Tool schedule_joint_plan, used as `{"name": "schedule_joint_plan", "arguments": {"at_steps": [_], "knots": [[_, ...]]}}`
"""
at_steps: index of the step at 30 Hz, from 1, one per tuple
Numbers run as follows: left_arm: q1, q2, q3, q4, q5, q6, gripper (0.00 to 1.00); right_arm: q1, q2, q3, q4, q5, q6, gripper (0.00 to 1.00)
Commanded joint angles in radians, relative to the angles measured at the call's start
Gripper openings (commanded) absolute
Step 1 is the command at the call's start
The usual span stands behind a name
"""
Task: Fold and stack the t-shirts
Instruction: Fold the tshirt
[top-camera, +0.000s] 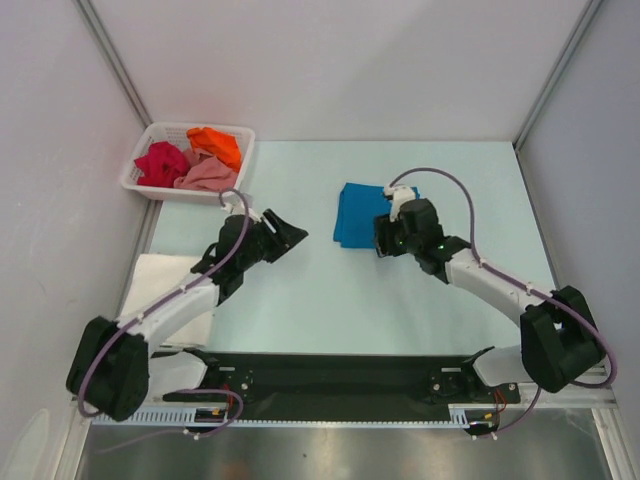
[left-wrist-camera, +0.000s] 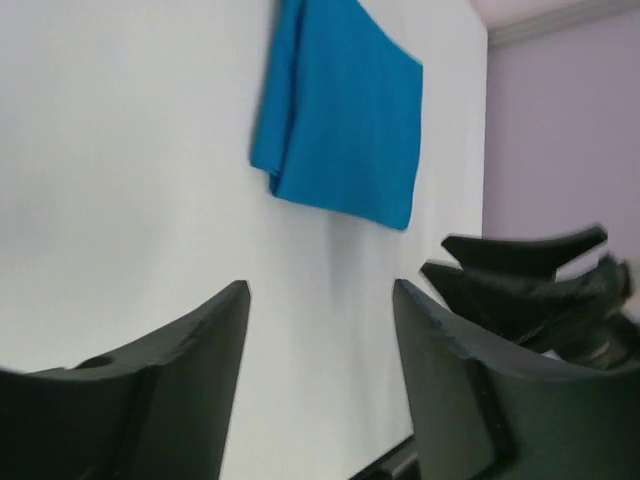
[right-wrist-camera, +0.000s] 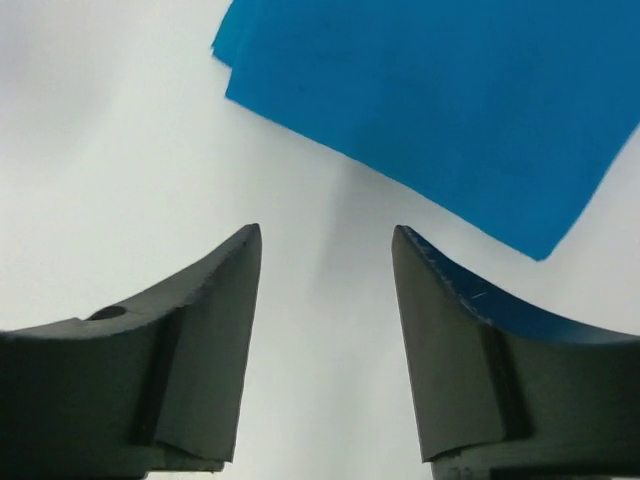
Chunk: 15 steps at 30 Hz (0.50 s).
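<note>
Presently the folded blue t-shirt (top-camera: 357, 216), lying mid-way across the table (top-camera: 320, 300) toward its far side, is being left exposed to snagging and unfolding by the right gripper (right-wrist-camera: 325, 235) just beside it, which, like the left gripper (left-wrist-camera: 320, 290), is being held open and empty.

You have two arms of one pattern
- left arm (top-camera: 170, 310): white link shells, black joint housings, bulky black shoulder block
- left cable (top-camera: 232, 192): lilac-grey, running the length of the arm, looped at the wrist
- right arm (top-camera: 495, 285): same white-and-black build
- right cable (top-camera: 432, 170): same lilac-grey, arched over the wrist
- left gripper (left-wrist-camera: 320, 290) and right gripper (right-wrist-camera: 325, 235): two matte black wedge fingers each, inner faces curved, a round recess on one finger
- base plate (top-camera: 330, 375): black, spanning both of your mounts
</note>
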Motion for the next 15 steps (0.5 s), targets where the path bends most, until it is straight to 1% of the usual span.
{"name": "schedule_joint_plan", "arguments": {"at_steps": [1,2,4,5,6,7,8,9,10,11,14,15], "knots": [[0.009,-0.153,-0.016,-0.245,-0.24,-0.123,0.67,0.196,0.041,0.007,0.084,0.336,-0.354,0.66],[0.01,-0.226,-0.018,-0.329,-0.3,-0.151,0.79,0.232,0.106,0.008,0.127,0.426,-0.413,0.71],[0.017,-0.289,-0.022,-0.365,-0.339,-0.171,0.82,0.287,0.188,0.036,0.138,0.471,-0.534,0.73],[0.018,-0.317,-0.018,-0.403,-0.353,-0.171,0.91,0.333,0.226,0.044,0.168,0.523,-0.633,0.73],[0.02,-0.361,-0.013,-0.421,-0.375,-0.165,0.92,0.355,0.29,0.047,0.196,0.542,-0.7,0.73],[0.021,-0.377,0.008,-0.447,-0.383,-0.163,1.0,0.37,0.314,0.041,0.216,0.547,-0.763,0.71],[0.023,-0.388,0.022,-0.505,-0.391,-0.16,1.0,0.402,0.334,0.032,0.262,0.545,-0.903,0.7],[0.027,-0.403,0.05,-0.56,-0.4,-0.162,1.0,0.416,0.37,0.015,0.323,0.566,-0.961,0.7],[0.027,-0.405,0.062,-0.56,-0.397,-0.159,1.0,0.426,0.384,0.012,0.324,0.566,-0.998,0.69],[0.03,-0.408,0.073,-0.604,-0.391,-0.154,1.0,0.43,0.398,0.018,0.362,0.577,-1.022,0.68],[0.046,-0.411,0.103,-0.674,-0.368,-0.148,1.0,0.424,0.438,0.059,0.316,0.531,-1.068,0.64],[0.055,-0.409,0.108,-0.689,-0.363,-0.146,1.0,0.424,0.447,0.062,0.312,0.521,-1.108,0.62]]}}
